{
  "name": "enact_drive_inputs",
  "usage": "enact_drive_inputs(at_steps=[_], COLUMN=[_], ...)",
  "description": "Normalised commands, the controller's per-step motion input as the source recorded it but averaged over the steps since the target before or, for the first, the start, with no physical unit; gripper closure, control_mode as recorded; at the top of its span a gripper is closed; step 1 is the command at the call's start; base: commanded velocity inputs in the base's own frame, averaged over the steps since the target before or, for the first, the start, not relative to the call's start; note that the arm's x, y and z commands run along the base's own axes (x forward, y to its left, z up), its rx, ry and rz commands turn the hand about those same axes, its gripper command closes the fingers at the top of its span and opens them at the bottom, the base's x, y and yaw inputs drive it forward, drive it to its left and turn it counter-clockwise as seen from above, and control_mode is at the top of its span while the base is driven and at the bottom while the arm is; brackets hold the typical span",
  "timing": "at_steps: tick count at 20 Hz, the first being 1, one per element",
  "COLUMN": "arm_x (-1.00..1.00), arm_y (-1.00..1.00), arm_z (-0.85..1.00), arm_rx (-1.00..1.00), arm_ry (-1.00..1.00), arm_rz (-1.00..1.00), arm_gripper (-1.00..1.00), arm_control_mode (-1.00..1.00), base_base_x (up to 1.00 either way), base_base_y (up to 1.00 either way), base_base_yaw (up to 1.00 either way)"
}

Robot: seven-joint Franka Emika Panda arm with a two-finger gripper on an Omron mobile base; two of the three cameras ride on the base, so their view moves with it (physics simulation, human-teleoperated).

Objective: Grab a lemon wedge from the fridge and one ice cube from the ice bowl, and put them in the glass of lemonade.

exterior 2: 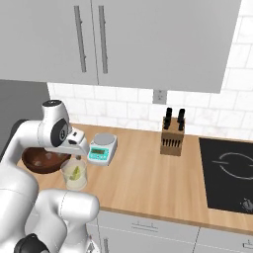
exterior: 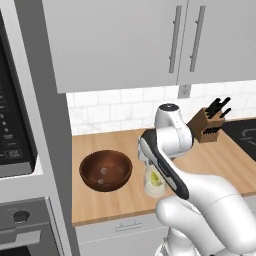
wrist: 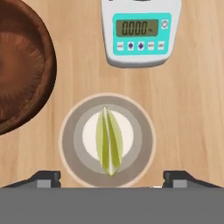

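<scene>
Gripper (wrist: 112, 178) directly above glass of lemonade (wrist: 107, 139), jaws spread wide, fingertips standing outside the glass rim on either side, nothing between them. Lemon wedge (wrist: 108, 141) lying inside the glass, long axis running crosswise to the line between the fingertips. Wedge part of the job looks done.

Next target, by judgement: ice cube (exterior: 104, 171), pale speck in the ice bowl (exterior: 106, 170). Bowl just beside the glass, on the arm's left in both base views; in the hand view its dark rim (wrist: 46, 65) curves along the upper left. Short sideways shift toward that rim, then a descent, should bring the open jaws over the cube. More than one pale fleck visible in the bowl; too small to count for sure.

Kitchen scale (wrist: 141, 31) beyond the glass, knife block (exterior 2: 173, 137) well apart to the right, neither in the path.
</scene>
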Motion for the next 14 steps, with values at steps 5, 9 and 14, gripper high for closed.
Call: enact_drive_inputs(at_steps=[5, 9, 14], arm_x=[0.00, -0.22, -0.62], arm_y=[0.00, 0.00, 0.00], arm_z=[0.14, 0.23, 0.10], arm_rx=[0.01, 0.05, 0.05], arm_ry=[0.01, 0.00, -0.07], arm_rz=[0.00, 0.00, 0.00], arm_gripper=[-1.00, -1.00, -1.00], arm_control_mode=[-1.00, -1.00, -1.00], base_base_x=[0.00, 0.00, 0.00], base_base_y=[0.00, 0.00, 0.00], base_base_yaw=[0.00, 0.00, 0.00])
